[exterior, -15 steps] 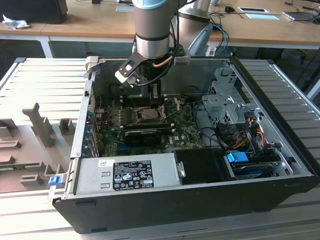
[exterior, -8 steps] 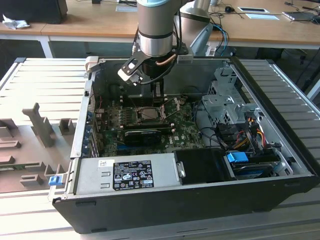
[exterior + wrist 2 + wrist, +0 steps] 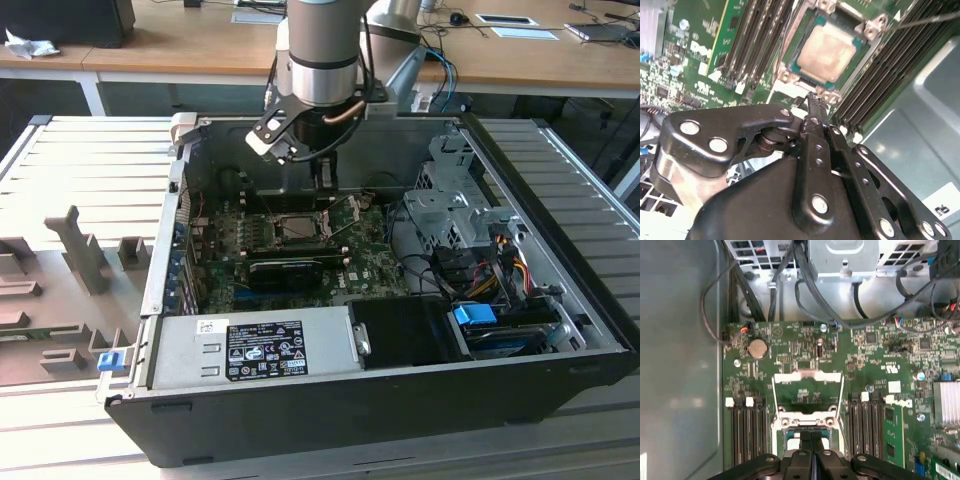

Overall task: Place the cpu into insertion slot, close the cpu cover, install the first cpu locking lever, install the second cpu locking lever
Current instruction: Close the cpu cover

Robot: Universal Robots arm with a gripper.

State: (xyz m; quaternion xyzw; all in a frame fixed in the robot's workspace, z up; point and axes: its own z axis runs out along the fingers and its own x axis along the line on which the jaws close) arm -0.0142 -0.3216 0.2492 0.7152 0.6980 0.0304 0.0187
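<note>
An open black computer case (image 3: 300, 420) lies on the ribbed grey worktop (image 3: 80, 160), and the arm (image 3: 318, 40) reaches down into it over the green circuit board (image 3: 880, 355). The pincer (image 3: 812, 100) has its fingers pressed together with nothing between them. Its tip hangs just beside the near rim of the insertion slot (image 3: 867, 30), which is flanked on two sides by rows of dark memory slots (image 3: 760, 40).

The cpu cover (image 3: 807, 376) is swung open on the side of the slot nearest the pincer. The board shows through its cut-out middle. The cpu (image 3: 827, 50) already sits inside the insertion slot.

The likely trouble lies in the closing. The narrow, shut tip could slip off the thin frame and drag across the chip's face or the board. If the chip is not fully seated, pressing the cover down could strain the socket. A thin wire rod (image 3: 925, 20) beside the slot, probably a locking lever, could snag.

The cpu lies flat with its pale metal face up. Being square, it has no long axis. Its edges run parallel to the slot's rim and to the memory slots.
</note>
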